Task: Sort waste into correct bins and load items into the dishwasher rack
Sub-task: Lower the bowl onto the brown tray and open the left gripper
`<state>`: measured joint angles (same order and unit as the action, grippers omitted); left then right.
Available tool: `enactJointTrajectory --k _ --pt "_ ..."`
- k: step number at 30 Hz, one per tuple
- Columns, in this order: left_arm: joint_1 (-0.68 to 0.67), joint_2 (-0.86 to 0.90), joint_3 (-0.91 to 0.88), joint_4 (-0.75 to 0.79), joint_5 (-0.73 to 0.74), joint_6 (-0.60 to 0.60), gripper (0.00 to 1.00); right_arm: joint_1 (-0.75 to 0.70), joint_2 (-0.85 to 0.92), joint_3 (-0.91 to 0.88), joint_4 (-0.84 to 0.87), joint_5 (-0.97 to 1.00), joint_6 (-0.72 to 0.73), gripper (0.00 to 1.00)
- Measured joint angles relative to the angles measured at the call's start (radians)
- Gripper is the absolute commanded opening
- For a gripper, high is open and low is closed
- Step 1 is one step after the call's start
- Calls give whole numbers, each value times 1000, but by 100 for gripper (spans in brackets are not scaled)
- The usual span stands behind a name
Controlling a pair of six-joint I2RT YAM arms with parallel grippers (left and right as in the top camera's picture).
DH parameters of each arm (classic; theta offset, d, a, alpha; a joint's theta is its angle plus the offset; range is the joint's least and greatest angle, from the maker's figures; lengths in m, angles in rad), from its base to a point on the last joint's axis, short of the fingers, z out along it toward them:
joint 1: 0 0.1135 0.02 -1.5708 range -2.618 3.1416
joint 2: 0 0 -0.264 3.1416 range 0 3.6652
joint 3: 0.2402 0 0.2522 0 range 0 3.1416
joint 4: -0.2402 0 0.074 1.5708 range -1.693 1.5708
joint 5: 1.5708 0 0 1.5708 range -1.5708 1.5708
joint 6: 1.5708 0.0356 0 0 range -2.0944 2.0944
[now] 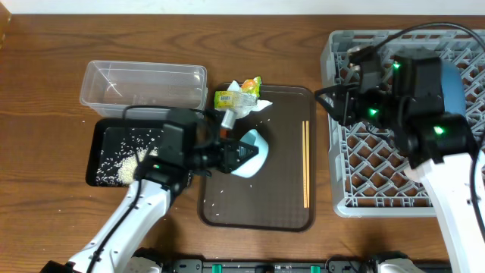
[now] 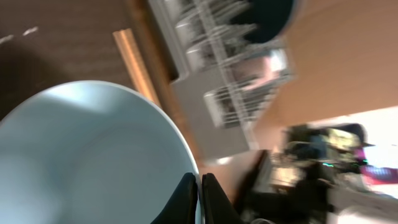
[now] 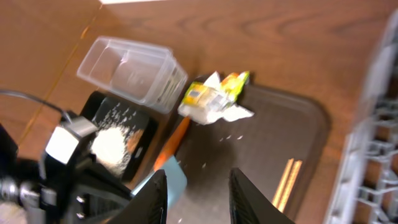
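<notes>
Prob. a robot test lab w/ mock-kitchen props: robot arms (image 1: pixel 455 189) at wooden table (image 1: pixel 45 76), dishwasher rack (image 1: pixel 371 178).

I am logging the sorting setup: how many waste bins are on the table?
2. The clear plastic tub stands behind the black tray, which holds rice; both lie beside the brown serving tray. No other seems hidden.

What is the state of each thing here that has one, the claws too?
left claw: shut on the rim of the blue cup
right claw: open, empty
blue cup: tipped, empty inside
clear tub: upright, no lid
black tray: holds rice
wrapper: crumpled, on the brown tray
carrot: lying flat
chopsticks: lying side by side on the brown tray
rack: holds the dark blue dish
</notes>
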<state>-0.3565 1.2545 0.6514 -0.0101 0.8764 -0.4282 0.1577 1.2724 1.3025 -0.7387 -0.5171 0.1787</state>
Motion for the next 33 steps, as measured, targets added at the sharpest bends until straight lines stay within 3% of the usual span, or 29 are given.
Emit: enactJointTrajectory --k 9,15,19,24,25,33 --pt "-270 1 0 -85 -526 100 6 -52 -126 0 0 117 2 32" --pt "-389 61 5 -92 -759 192 6 -62 -131 0 0 134 20 33" --pt "-430 117 16 -93 -832 253 7 -62 -131 0 -10 137 32 40" --pt "-458 132 32 -88 -865 309 17 -62 -131 0 -28 141 45 49" --pt "-459 132 35 -87 -866 312 24 -62 -131 0 -27 142 46 51" --pt "-459 152 49 -87 -885 377 37 -62 -131 0 -16 145 48 55"
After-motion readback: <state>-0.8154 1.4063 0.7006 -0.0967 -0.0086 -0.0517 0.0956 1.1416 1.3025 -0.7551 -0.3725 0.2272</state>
